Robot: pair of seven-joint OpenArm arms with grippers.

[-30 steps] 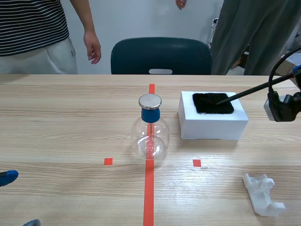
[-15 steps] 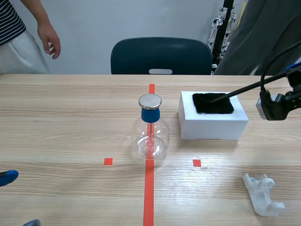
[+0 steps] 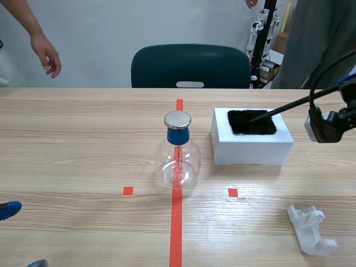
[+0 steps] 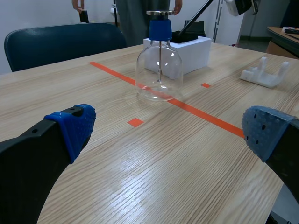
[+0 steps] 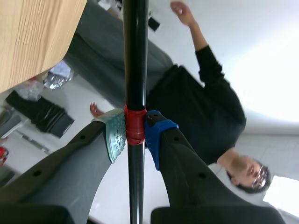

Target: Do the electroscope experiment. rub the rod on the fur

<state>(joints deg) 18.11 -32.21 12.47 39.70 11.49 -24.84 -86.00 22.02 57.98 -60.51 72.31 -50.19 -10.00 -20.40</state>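
A black rod (image 3: pixel 289 107) slants down from the right arm to a black fur patch (image 3: pixel 251 122), its tip resting on the fur. The fur lies on top of a white block (image 3: pixel 253 146). In the right wrist view my right gripper (image 5: pixel 135 133) is shut on the rod (image 5: pixel 135 56) at a red band. The electroscope, a clear flask (image 3: pixel 177 161) with a blue neck and metal cap, stands on the red tape line; it also shows ahead of my left gripper as the flask (image 4: pixel 159 65). My left gripper (image 4: pixel 168 128) is open low over the table, nothing between its fingers.
A white plastic stand (image 3: pixel 311 230) lies at the near right. A dark chair (image 3: pixel 190 65) stands behind the table. One person's hand (image 3: pixel 47 58) hangs at the far left, and another person (image 3: pixel 317 39) stands at the far right.
The rod's tip has slid slightly left across the fur as the right arm shifted. The person at far left has moved further left. The left arm has not moved.
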